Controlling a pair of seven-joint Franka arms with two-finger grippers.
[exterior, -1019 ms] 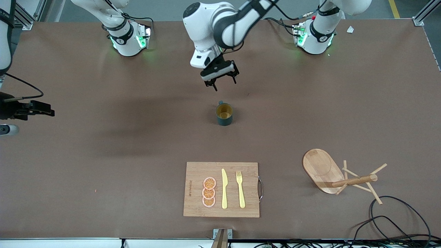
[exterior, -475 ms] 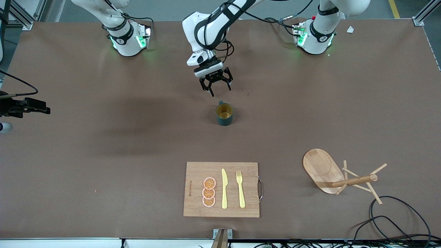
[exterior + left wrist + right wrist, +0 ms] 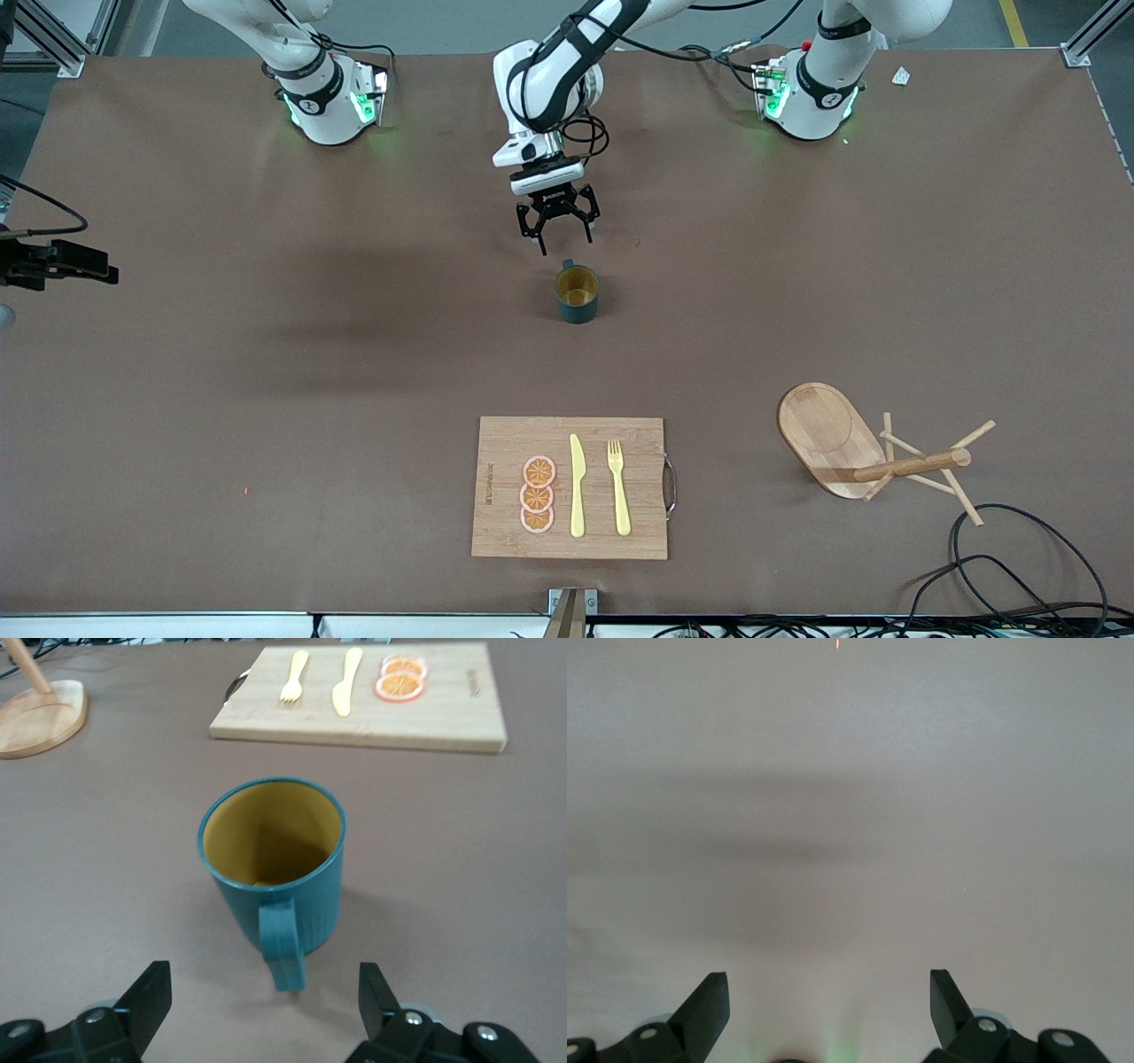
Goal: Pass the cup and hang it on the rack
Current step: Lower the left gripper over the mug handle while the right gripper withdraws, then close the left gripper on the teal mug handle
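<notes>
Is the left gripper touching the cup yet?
Apart. In the left wrist view the left gripper is open, with bare table between its fingertips and the cup; only the handle points toward the gap. The front view agrees.

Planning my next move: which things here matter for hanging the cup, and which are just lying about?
Job: cup, rack, open left claw close by the cup.
Lying about: board, knife, fork, orange slices, cables.

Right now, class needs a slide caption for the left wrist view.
Open left gripper faces the upright cup, handle toward it, nothing held.
</notes>
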